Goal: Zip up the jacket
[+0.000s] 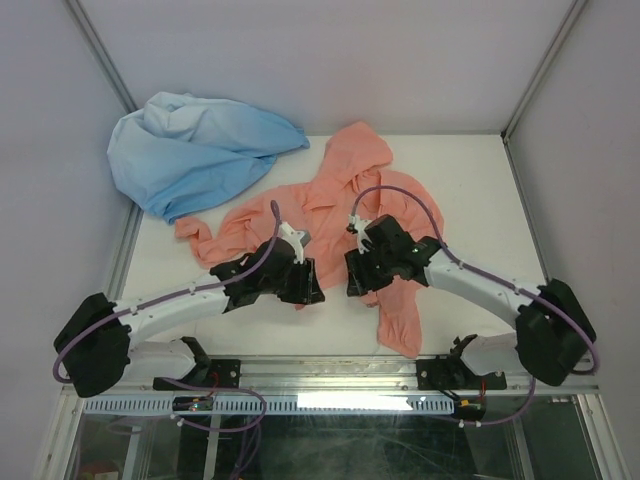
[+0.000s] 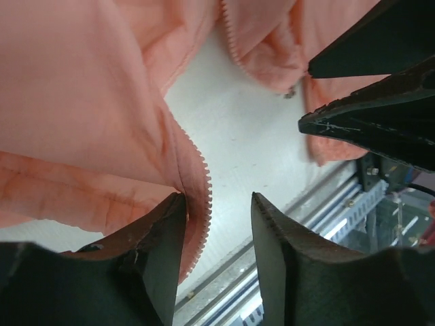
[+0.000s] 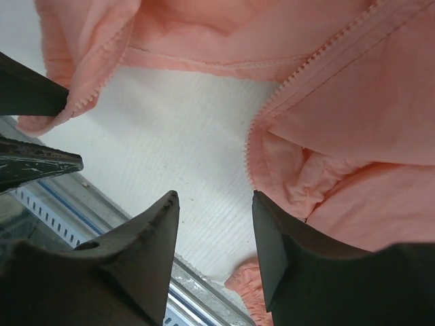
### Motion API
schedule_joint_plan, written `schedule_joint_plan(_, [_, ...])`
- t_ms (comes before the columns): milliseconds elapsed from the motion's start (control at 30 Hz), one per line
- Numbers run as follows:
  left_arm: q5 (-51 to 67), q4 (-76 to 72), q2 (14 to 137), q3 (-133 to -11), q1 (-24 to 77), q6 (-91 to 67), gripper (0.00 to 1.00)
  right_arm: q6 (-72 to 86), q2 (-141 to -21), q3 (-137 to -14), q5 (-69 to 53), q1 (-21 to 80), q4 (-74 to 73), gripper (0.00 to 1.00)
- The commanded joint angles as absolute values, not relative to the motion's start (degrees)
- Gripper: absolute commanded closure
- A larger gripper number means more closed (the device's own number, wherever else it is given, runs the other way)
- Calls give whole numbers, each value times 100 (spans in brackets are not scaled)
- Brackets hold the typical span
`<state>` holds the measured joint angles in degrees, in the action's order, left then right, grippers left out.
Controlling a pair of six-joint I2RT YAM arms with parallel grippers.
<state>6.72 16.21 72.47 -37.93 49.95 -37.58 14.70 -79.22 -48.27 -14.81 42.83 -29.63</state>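
Observation:
The salmon-pink jacket point(image 1: 340, 190) lies unzipped on the white table point(image 1: 470, 200), hood toward the back. My left gripper point(image 1: 312, 288) and right gripper point(image 1: 354, 278) face each other low over its lower front opening. In the left wrist view the left gripper point(image 2: 217, 204) is open, and the jacket's toothed zip edge point(image 2: 198, 178) runs along the inner side of its left finger. In the right wrist view the right gripper point(image 3: 215, 200) is open over bare table, with the other zip edge point(image 3: 253, 139) just beyond its right finger. I cannot see a zip slider.
A light blue garment point(image 1: 195, 150) is bunched at the back left, touching the jacket's sleeve. The table's metal front rail point(image 1: 330, 370) runs close below both grippers. Grey walls enclose the table on three sides.

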Motion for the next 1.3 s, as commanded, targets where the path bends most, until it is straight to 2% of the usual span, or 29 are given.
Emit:
schedule_joint_plan(0, [884, 956, 6471, -3770, 5062, -3954, 54, 1775, -6826, -4705, -1230, 4193, -2716, 48])
schedule_joint_plan(133, [316, 1221, 6063, -3881, 5046, -3897, 42, 2048, -6373, -4395, -621, 4026, -2729, 46])
schedule_joint_plan(233, [229, 1325, 6173, -4070, 5021, -3796, 42, 2291, -6464, -4296, -91, 3848, -2859, 48])
schedule_joint_plan(400, [595, 973, 6528, -4174, 5021, -3900, 41, 2552, -6864, -3998, -123, 3407, -2647, 49])
schedule_joint_plan(733, [1619, -541, 8128, -3794, 5091, -4556, 39, 2628, -7486, -3833, -30, 1386, -1809, 45])
schedule_joint_plan(933, [1216, -186, 7830, -3930, 5098, -4370, 38, 2081, -7176, -4342, -688, 1721, -1944, 41])
schedule_joint_plan(1100, [530, 709, 7146, -4074, 5089, -4093, 35, 2045, -6589, -4177, -1205, 2227, -1915, 37])
schedule_joint_plan(1267, [188, 1252, 6698, -4147, 5089, -3974, 35, 1868, -6791, -4014, -1415, 2460, -2008, 40])
